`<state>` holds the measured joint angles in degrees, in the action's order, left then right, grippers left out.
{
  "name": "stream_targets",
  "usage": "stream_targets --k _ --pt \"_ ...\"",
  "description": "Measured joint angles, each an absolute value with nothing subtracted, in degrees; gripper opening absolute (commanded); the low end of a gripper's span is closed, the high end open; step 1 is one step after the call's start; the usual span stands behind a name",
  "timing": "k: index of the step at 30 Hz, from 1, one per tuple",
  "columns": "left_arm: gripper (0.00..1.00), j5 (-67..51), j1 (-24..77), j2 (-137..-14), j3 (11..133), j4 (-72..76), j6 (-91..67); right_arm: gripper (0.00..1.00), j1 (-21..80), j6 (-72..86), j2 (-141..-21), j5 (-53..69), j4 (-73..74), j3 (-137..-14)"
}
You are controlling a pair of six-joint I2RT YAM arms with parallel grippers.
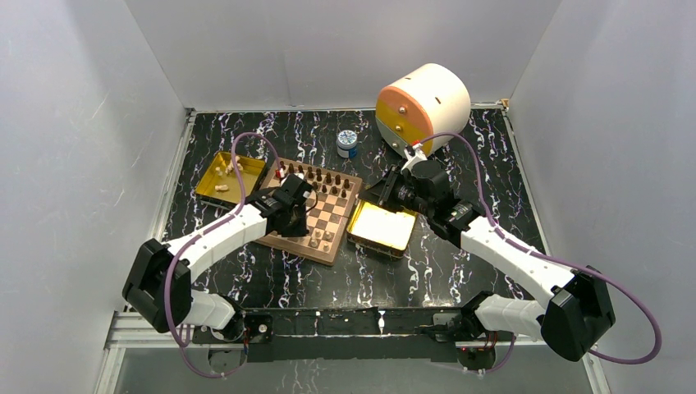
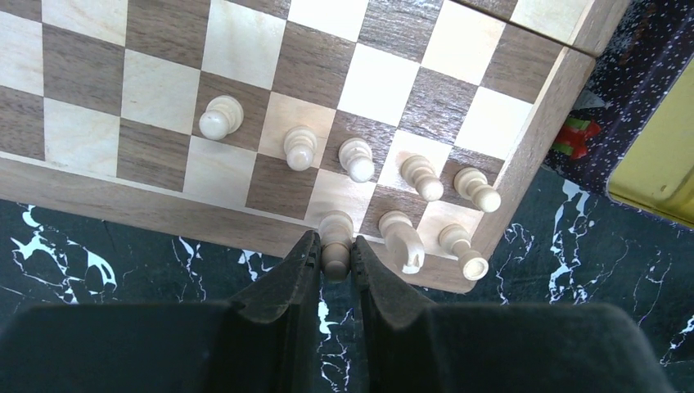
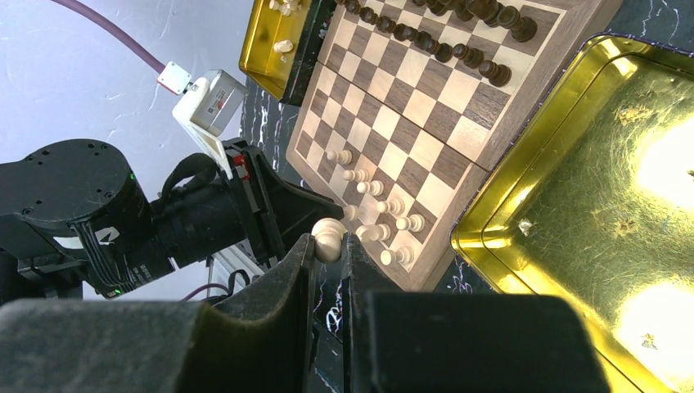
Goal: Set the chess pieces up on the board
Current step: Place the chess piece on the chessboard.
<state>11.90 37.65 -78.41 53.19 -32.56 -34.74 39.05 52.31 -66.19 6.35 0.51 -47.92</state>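
Several pale tan wooden chessmen (image 1: 222, 187) are sitting in the shiny gold rectangular tray on the left (image 1: 215, 164), which is parked just beside the far-left corner of the square wooden checkered chessboard (image 1: 328, 223).

Over the board's near-left part, the left gripper (image 2: 334, 246) is clamped on a pale tan wooden piece (image 2: 335, 233), pinched right between both black fingers. That piece is at the board's near-edge row, on the third square in from the corner. I honestly can't tell if its base is touching the wood.

Next to it in the same row are a pale knight (image 2: 401, 240) and a pale corner piece (image 2: 462, 250). Five pale pawns (image 2: 357, 158) stand one row further in, with a bit of a wobbly line to them.

The dark brown chessmen (image 1: 316, 176) are lined up in two rows on the far side.

On the board's right side there's a second gold tray (image 1: 382, 240), snug beside the rim.

The right gripper (image 3: 329, 250) hangs near that tray, jaws squeezed on a pale rounded chessman (image 3: 329, 237) held up off the board.

Further back are a small white jar with a blue lid (image 1: 348, 144) and a big cream-and-orange drum (image 1: 423, 107).
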Motion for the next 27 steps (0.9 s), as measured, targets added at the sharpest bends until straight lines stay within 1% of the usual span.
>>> stream_targets --k 27 --pt "0.08 11.9 39.1 -80.6 52.9 -30.0 -34.7 0.14 39.0 52.3 -66.2 6.3 0.5 -47.9"
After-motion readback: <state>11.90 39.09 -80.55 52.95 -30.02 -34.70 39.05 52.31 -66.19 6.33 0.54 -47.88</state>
